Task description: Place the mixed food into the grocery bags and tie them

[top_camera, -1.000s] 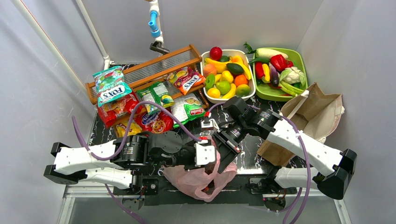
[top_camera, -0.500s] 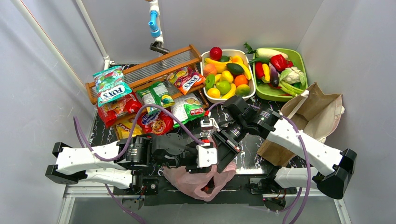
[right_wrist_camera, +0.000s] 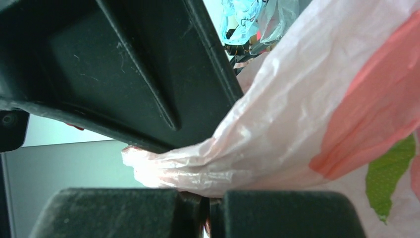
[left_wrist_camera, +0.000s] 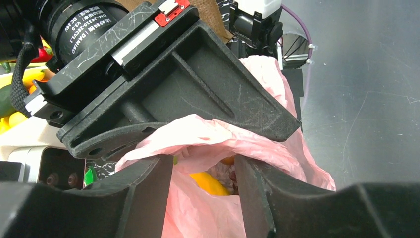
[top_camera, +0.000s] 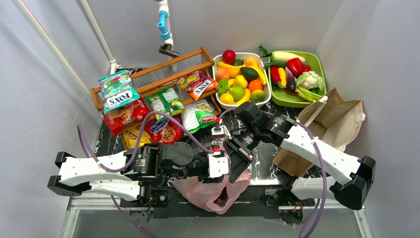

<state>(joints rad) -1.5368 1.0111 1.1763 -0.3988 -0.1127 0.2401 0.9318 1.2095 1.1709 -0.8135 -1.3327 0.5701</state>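
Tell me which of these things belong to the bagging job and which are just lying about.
Part of the job:
pink bag
brown paper bag
snack packets
toy fruit
toy vegetables

Just lying about:
white basket
green tray
wooden rack

My left arm and right arm meet above the pink bag at six o'clock. Brown paper bag at three, snack packets at ten.
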